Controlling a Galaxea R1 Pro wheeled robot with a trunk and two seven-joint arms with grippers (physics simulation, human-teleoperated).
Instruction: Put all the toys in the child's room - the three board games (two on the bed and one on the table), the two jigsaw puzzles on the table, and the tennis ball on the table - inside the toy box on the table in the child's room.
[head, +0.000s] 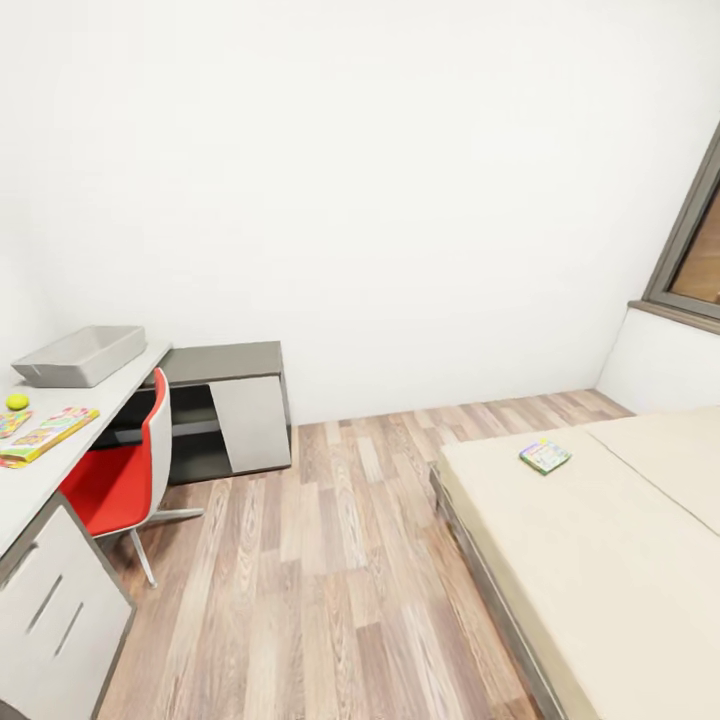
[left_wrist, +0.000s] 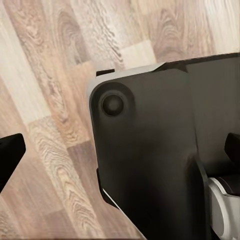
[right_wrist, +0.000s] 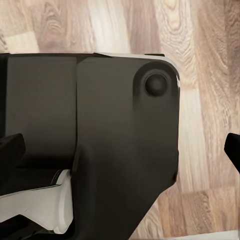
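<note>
The worktop (head: 60, 470) is running along the nine o'clock side, carrying the toy box (head: 82, 355) at its far end, the ball (head: 17, 402) nearer, then a board game (head: 48, 435). A chair (head: 125, 475) is sitting tucked beside it. At three o'clock the bed (head: 590, 560) is lying, holding another board game (head: 545, 456).

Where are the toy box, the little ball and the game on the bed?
toy box (head: 62, 371): head view, near wall.
tennis ball (head: 17, 402): head view, its middle.
board game (head: 545, 456): head view, cover's middle.
</note>
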